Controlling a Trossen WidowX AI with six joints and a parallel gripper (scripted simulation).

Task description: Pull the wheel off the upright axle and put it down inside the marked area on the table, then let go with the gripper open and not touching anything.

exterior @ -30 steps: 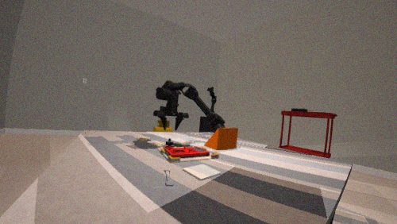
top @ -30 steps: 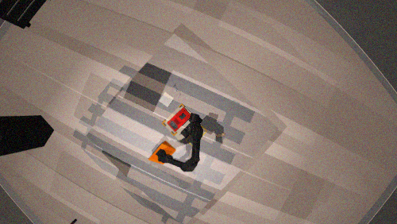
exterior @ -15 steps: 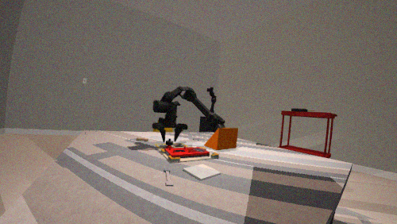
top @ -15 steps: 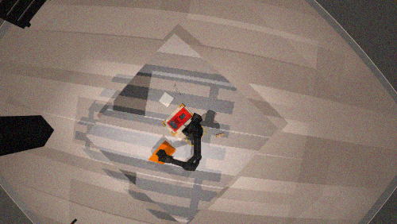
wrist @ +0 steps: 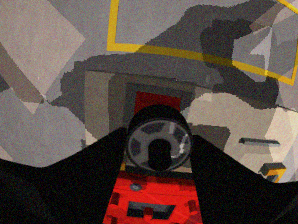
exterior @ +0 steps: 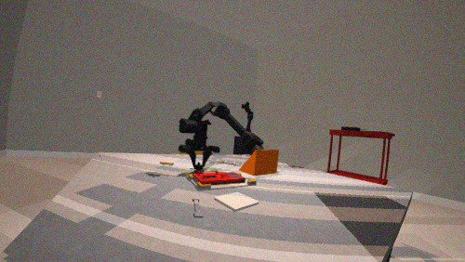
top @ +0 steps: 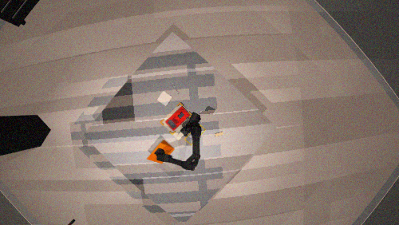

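Observation:
The wheel (wrist: 160, 127), with a black tyre and grey spoked hub, is upper-side up between the fingers in the wrist view. My gripper (wrist: 158, 137) (exterior: 198, 168) is shut on it, low over one end of the board with the red block (top: 175, 120) (exterior: 220, 177) (wrist: 150, 192). A dark round centre shows in the hub; the upright axle cannot be told apart there, nor whether the wheel is still on it. The arm hides the wheel in the top view. The marked area, a yellow outline (wrist: 113, 25), lies on the table beside the board.
An orange wedge (top: 167, 147) (exterior: 266, 163) stands by the arm's base. A pale square tile (top: 164, 98) (exterior: 236, 201) lies on the board's other side. A small tan block (top: 219, 134) (exterior: 166, 163) lies beyond the marked area. A red stand (exterior: 362, 134) is at the right in the exterior view.

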